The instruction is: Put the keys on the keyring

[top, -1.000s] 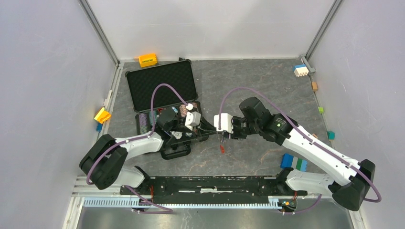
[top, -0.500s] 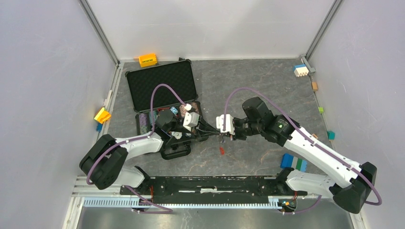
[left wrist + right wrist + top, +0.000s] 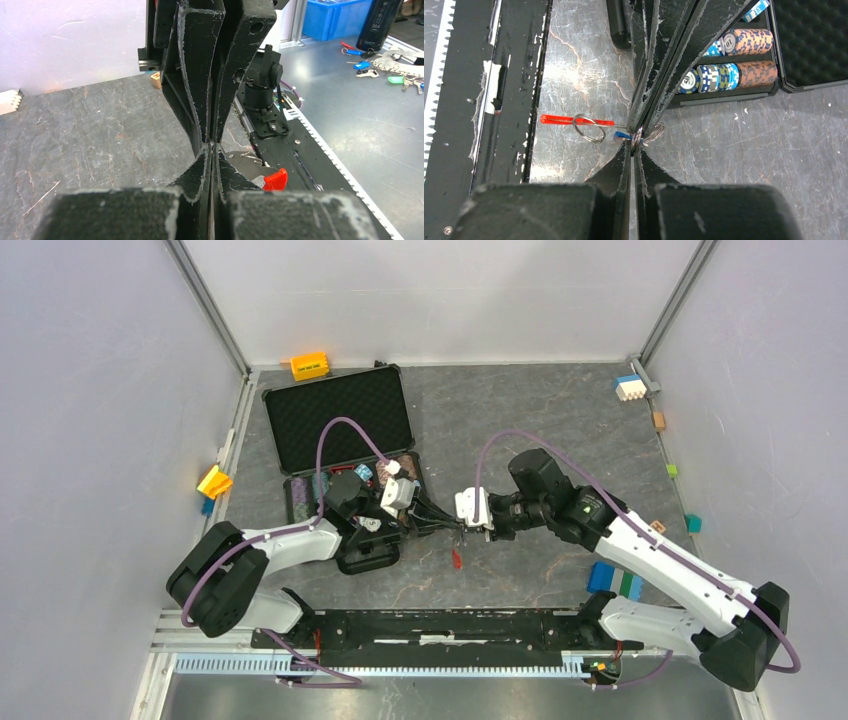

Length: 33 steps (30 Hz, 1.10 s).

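My two grippers meet tip to tip just right of the black case. The left gripper point(image 3: 447, 524) point(image 3: 212, 146) has its jaws pressed together, and the keyring point(image 3: 639, 135) sits right at their tips. The right gripper point(image 3: 467, 529) point(image 3: 636, 145) is closed on one silvery ring of that keyring, seen edge-on between its fingertips. A small key with a blue head point(image 3: 622, 135) sticks out beside those tips. The keyring's red strip point(image 3: 569, 119) point(image 3: 456, 559) point(image 3: 276, 180) hangs below on another small ring point(image 3: 589, 129), above the grey tabletop.
An open black case point(image 3: 340, 415) lies behind the left gripper, with rows of poker chips point(image 3: 729, 75) in its tray. A blue and green block point(image 3: 615, 582) sits near the right arm's base. An orange block point(image 3: 309, 365) lies at the back wall.
The right gripper's jaws have closed onto the ring. Both grippers and the hanging red strip have drifted slightly toward the near edge.
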### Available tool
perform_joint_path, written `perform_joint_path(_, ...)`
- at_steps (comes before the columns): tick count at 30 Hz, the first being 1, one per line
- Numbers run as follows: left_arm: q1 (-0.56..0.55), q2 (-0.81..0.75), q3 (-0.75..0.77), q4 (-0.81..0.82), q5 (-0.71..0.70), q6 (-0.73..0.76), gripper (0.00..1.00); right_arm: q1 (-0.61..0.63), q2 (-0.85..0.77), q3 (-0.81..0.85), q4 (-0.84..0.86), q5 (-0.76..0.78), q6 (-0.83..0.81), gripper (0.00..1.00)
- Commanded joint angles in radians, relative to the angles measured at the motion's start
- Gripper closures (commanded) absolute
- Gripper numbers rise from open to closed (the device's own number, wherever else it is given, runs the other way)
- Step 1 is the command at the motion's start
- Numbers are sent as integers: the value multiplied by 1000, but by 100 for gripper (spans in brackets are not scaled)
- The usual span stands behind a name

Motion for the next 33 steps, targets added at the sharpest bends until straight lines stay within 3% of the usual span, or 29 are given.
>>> perform_joint_path(1, -5, -19, 7, 108, 28, -46, 98, -5, -22, -32, 58, -37, -11, 92)
perform_joint_path(7, -6, -30, 5, 125, 42, -65, 98, -4, -44, -74, 122, -31, -13, 82)
perform_joint_path(16, -6, -43, -1, 127, 52, -75, 98, -5, -89, -112, 170, -21, -18, 78)
perform_joint_path(26, -6, -48, 10, 140, 30, -91, 98, -12, -179, -100, 148, -32, -28, 57)
perform_joint_path(33, -6, -44, 11, 147, 23, -101, 98, -13, -136, -82, 170, -91, -3, 58)
